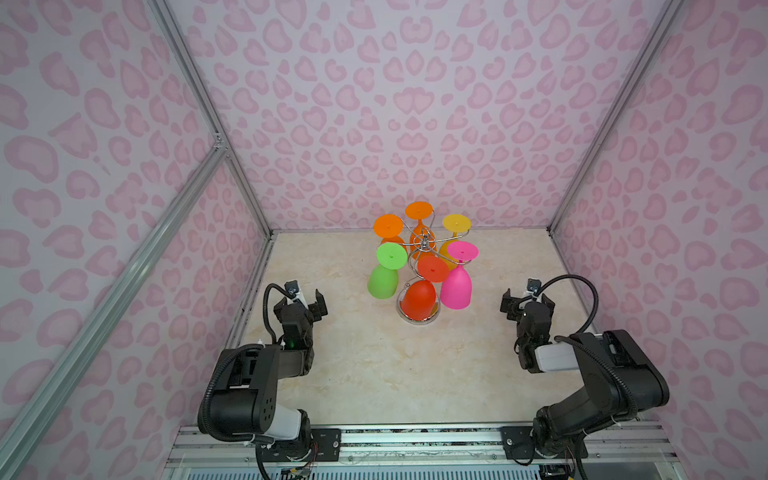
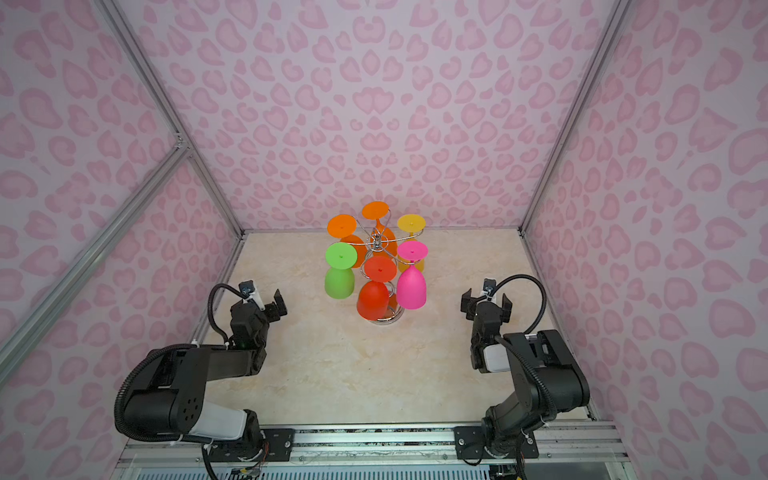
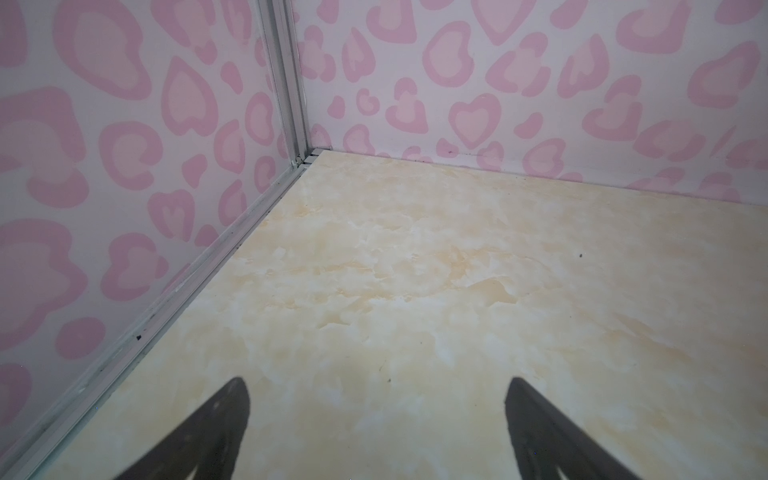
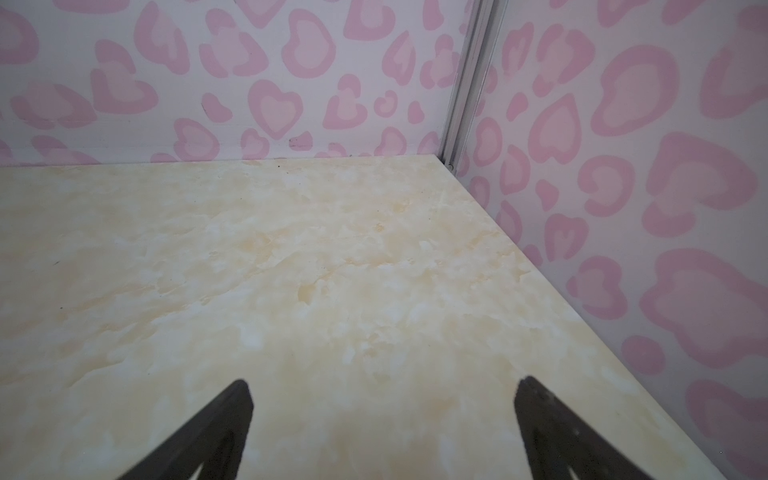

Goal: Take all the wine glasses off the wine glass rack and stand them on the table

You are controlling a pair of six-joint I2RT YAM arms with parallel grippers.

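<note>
Approach not begun: my left gripper [image 1: 306,297] and right gripper [image 1: 527,300] stand spread wide and empty, well apart from the rack [image 1: 425,243] on the table [image 1: 374,374] toward the back wall [image 1: 415,124]. Its six glasses [image 1: 419,299] hang foot up, rim down, long axis roughly vertical, the pink glass [image 1: 456,286] nearest the right gripper. Next, I judge, reach its bowl and slide the foot outward off its hook.

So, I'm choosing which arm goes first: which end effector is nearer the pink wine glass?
Right. The right end effector sits open to the right of the pink wine glass, not touching; the left end effector, also open, is farther off, left beyond the green wine glass.
</note>
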